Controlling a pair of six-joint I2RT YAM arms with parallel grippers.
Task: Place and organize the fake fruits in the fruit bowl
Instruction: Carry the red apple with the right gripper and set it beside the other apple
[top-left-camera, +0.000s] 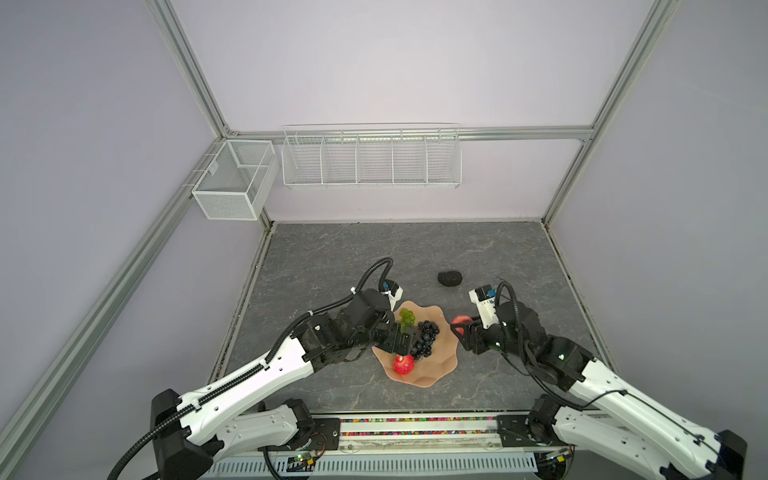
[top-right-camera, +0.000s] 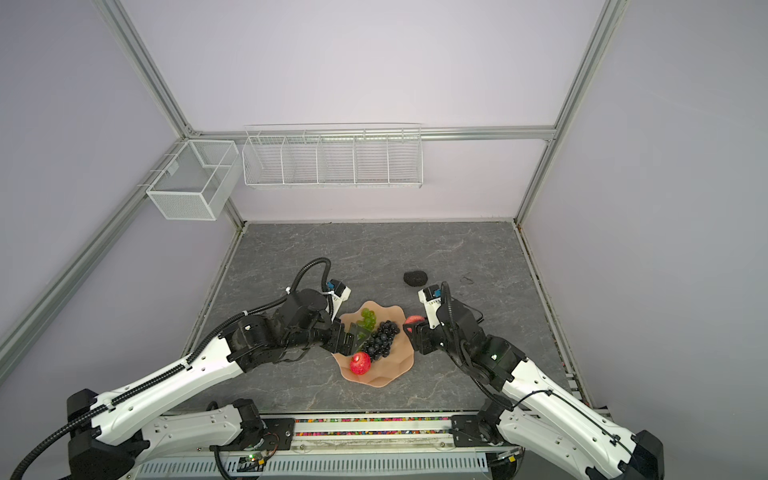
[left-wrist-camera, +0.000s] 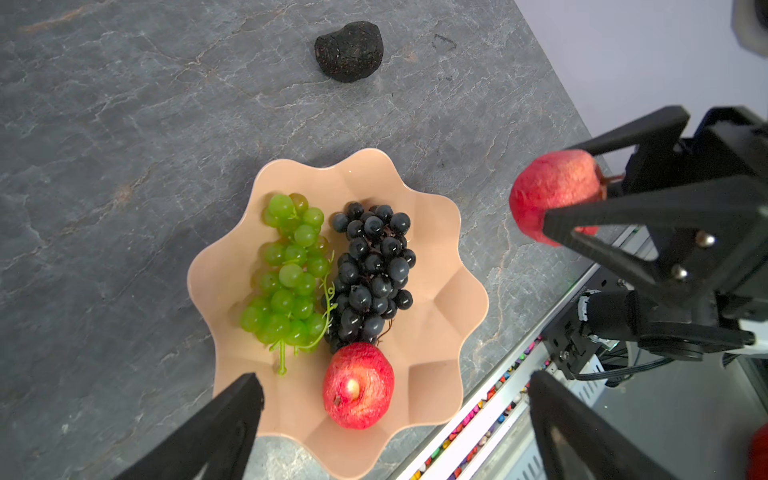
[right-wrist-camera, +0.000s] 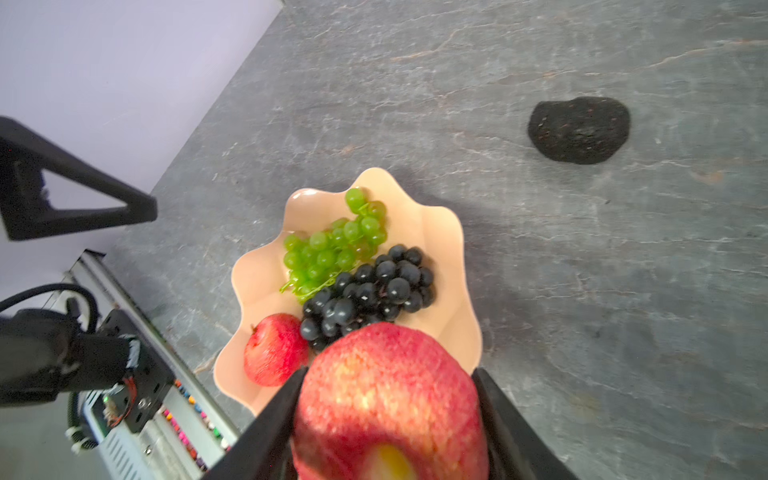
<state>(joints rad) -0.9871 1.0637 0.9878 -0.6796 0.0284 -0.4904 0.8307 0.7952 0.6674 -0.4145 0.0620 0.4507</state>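
The right gripper (top-left-camera: 459, 326) is clamped on a red fake apple (top-left-camera: 460, 319) beside the glossy wavy peach bowl (top-left-camera: 440, 358) in both top views; the left gripper (top-left-camera: 407, 343) hangs over it, jaws wide apart. Left wrist: green grape bunch (left-wrist-camera: 291, 274), dark grape bunch (left-wrist-camera: 370, 270) and second red apple (left-wrist-camera: 358, 385) inside. Right wrist: black bumpy fruit (right-wrist-camera: 579, 129) on the grey table (right-wrist-camera: 623, 291), well apart.

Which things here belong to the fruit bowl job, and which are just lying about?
Job: bowl, green grapes, dark grapes, resting apple, held apple in right hand, black bumpy fruit on table.
Not part: long wire basket, small mesh basket, both wall-hung.
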